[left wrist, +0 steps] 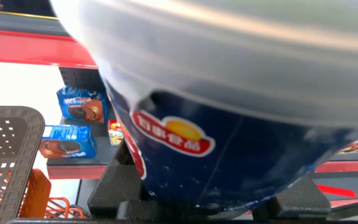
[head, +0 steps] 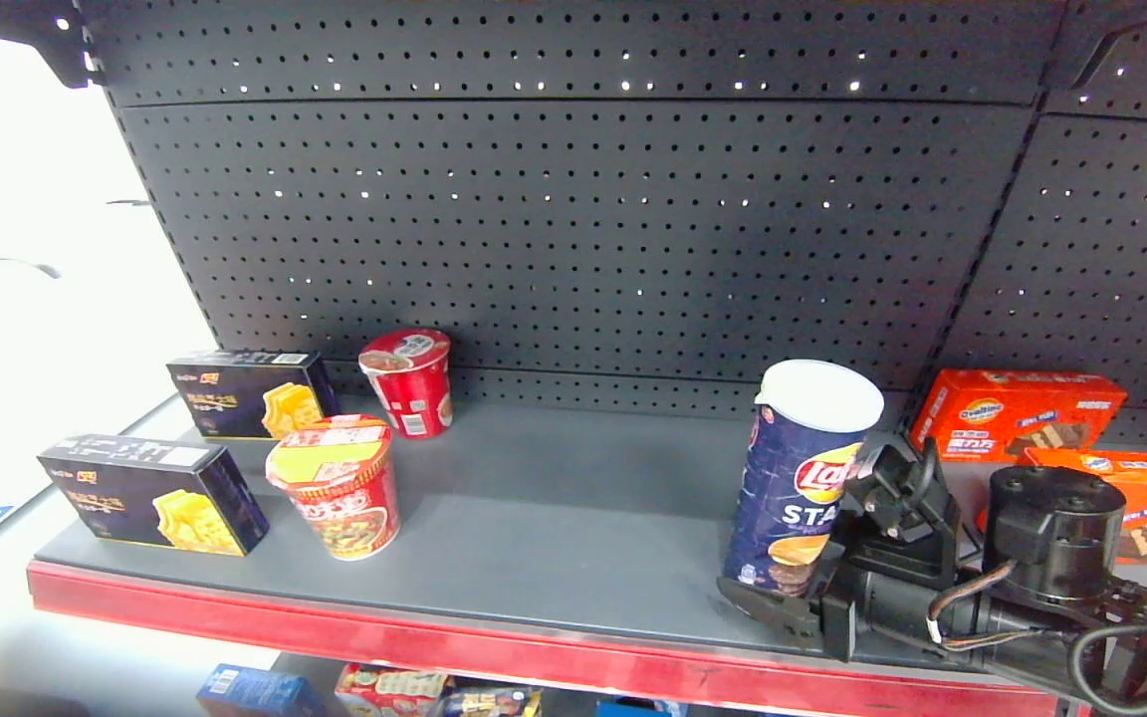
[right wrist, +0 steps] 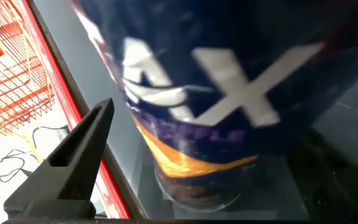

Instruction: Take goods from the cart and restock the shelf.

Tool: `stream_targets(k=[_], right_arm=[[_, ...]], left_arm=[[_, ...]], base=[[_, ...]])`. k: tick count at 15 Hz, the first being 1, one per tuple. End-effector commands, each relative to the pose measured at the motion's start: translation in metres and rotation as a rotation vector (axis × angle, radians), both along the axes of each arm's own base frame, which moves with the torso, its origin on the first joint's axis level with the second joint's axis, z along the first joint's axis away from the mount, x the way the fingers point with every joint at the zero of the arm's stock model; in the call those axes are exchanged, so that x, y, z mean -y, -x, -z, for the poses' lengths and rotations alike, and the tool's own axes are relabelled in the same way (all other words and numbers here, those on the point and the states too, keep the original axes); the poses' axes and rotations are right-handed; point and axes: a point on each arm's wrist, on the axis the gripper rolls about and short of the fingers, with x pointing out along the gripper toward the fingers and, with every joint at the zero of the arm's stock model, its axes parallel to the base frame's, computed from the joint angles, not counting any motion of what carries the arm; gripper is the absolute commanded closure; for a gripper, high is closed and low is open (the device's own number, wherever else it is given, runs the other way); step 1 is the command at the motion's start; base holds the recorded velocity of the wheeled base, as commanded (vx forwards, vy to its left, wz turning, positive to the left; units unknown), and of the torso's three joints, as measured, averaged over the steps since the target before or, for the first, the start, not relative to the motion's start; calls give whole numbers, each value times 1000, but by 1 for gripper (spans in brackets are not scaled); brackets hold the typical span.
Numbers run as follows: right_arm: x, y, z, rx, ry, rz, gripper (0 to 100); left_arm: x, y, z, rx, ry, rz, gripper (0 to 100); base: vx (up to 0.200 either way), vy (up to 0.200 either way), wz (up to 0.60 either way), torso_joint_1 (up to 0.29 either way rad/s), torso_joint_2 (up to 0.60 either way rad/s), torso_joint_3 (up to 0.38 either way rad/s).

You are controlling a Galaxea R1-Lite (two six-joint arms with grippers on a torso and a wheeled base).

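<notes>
A tall blue chips can (head: 798,478) with a white lid stands upright on the grey shelf (head: 554,528), right of centre. My right gripper (head: 804,543) brackets its lower half, open, one finger (head: 768,609) in front of the base and the other behind. In the right wrist view that finger (right wrist: 73,162) sits a small gap from the can (right wrist: 216,93). My left gripper (left wrist: 210,202) is shut on a second blue can (left wrist: 229,143) with a clear lid, held close in front of the lower shelves.
Two cup noodles (head: 344,483) (head: 409,380) and two dark boxes (head: 150,493) (head: 253,393) stand at shelf left, orange boxes (head: 1022,410) at right. A red lip (head: 434,632) edges the shelf. Blue cookie packs (left wrist: 79,106) fill lower shelves beside a grey cart basket (left wrist: 8,158).
</notes>
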Motion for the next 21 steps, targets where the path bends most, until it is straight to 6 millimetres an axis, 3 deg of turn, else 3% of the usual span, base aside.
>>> stream_targets(k=[1,4,11,15,19,21], right_arm=[[1,2,-1,5,0,1,0],[2,4,-5,18,-6,0,0],[10,30,-10,26,-11,-27,0],[10,33,-11,31,-12,-29,0],[30,26,-16,76,2,55,0],[39,36,-24,104,-12,74,0]], left_arm=[[0,0,0,-2,2,-1,100],[0,0,-1,1,11,-2,100],[0,-1,3,-14,11,-2,100],[0,-1,3,-14,11,-4,100],[0,0,3,-9,11,-7,100],[0,0,4,-9,11,-7,100]], base=[[0,0,0,0,0,0],[0,0,0,0,0,0],[0,0,0,0,0,0],[0,0,0,0,0,0],[0,0,0,0,0,0],[0,0,0,0,0,0]])
